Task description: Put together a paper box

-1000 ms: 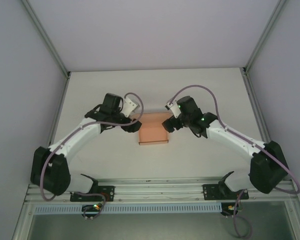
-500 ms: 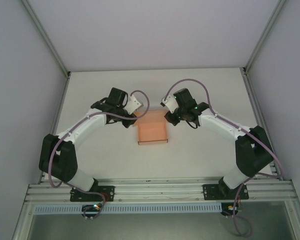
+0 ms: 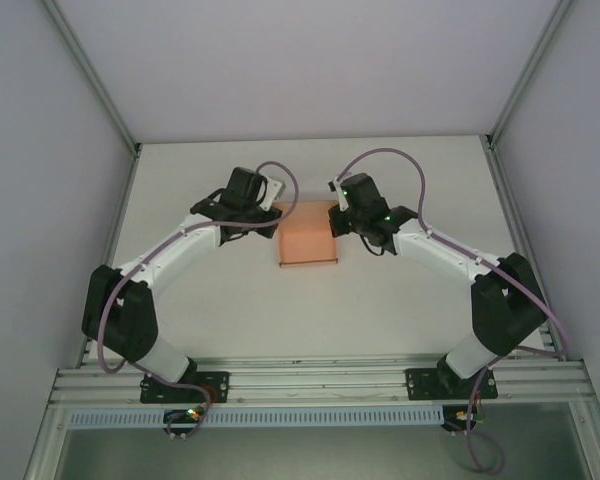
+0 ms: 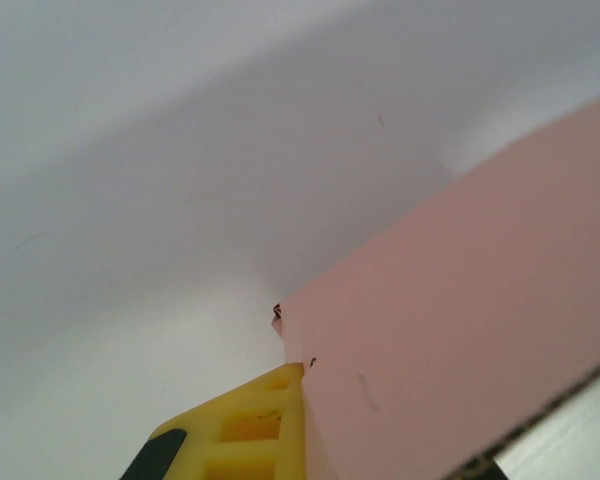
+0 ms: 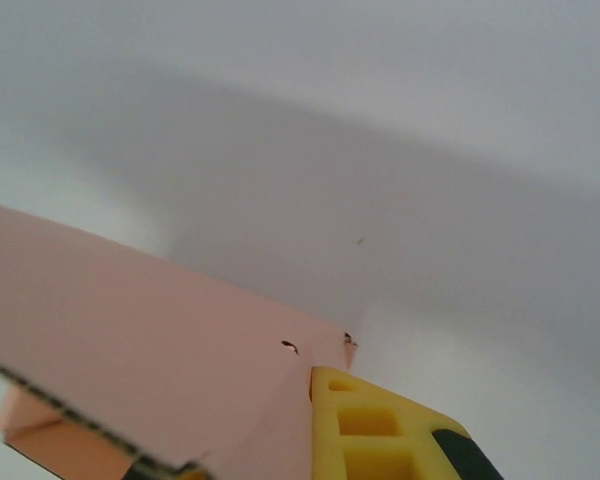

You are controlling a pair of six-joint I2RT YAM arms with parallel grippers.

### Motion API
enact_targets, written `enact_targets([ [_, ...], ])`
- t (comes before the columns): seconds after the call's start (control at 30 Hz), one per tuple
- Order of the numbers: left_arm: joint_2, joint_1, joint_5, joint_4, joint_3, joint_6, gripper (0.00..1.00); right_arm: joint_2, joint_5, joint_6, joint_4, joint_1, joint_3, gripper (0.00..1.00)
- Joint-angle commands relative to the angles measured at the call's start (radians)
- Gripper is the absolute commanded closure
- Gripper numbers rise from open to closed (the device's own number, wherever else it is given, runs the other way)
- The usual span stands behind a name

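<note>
Top external shows us the box (image 3: 308, 236) on the bench (image 3: 210, 300), midway left to right. Our left hand (image 3: 272, 220) is clenched on its left wall, our right hand (image 3: 337, 222) on its right wall, a yellow finger (image 4: 242, 432) flat against cardboard.

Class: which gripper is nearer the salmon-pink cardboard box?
Neither: both touch it. The left gripper is shut on the salmon-pink cardboard box at its far-left corner, the right gripper at its far-right corner.
</note>
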Motion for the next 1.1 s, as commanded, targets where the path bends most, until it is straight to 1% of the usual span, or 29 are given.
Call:
enact_targets([
  [0.0, 0.031, -0.01, -0.075, 0.12, -0.002, -0.259, 1.0, 0.032, 0.185, 0.251, 0.133, 0.037, 0.007, 1.0],
  [0.1, 0.059, -0.026, -0.122, 0.177, -0.009, -0.336, 1.0, 0.077, 0.233, 0.341, 0.159, 0.057, 0.03, 1.0],
  [0.2, 0.102, -0.031, -0.112, 0.215, 0.001, -0.391, 1.0, 0.115, 0.232, 0.358, 0.219, 0.072, 0.03, 1.0],
  [0.3, 0.135, -0.033, -0.106, 0.244, 0.009, -0.43, 1.0, 0.157, 0.249, 0.369, 0.204, 0.079, 0.059, 1.0],
  [0.4, 0.158, -0.041, -0.111, 0.248, 0.012, -0.428, 1.0, 0.184, 0.277, 0.38, 0.203, 0.079, 0.07, 1.0],
  [0.57, 0.18, -0.059, -0.124, 0.244, 0.011, -0.431, 1.0, 0.194, 0.271, 0.375, 0.245, 0.086, 0.045, 1.0],
  [0.67, 0.169, -0.08, -0.163, 0.248, -0.012, -0.409, 1.0, 0.187, 0.283, 0.351, 0.25, 0.092, 0.021, 1.0],
  [0.83, 0.121, -0.107, -0.169, 0.282, -0.103, -0.353, 1.0, 0.153, 0.301, 0.284, 0.341, 0.109, -0.094, 1.0],
  [0.9, 0.101, -0.118, -0.169, 0.319, -0.16, -0.356, 1.0, 0.143, 0.302, 0.249, 0.409, 0.118, -0.16, 1.0],
  [0.97, 0.087, -0.123, -0.145, 0.364, -0.211, -0.357, 1.0, 0.134, 0.31, 0.248, 0.447, 0.12, -0.216, 1.0],
  [1.03, 0.079, -0.128, -0.135, 0.373, -0.234, -0.353, 1.0, 0.116, 0.308, 0.23, 0.496, 0.127, -0.271, 1.0],
  [1.07, 0.078, -0.132, -0.135, 0.368, -0.239, -0.348, 0.98, 0.107, 0.313, 0.219, 0.523, 0.133, -0.294, 1.0],
])
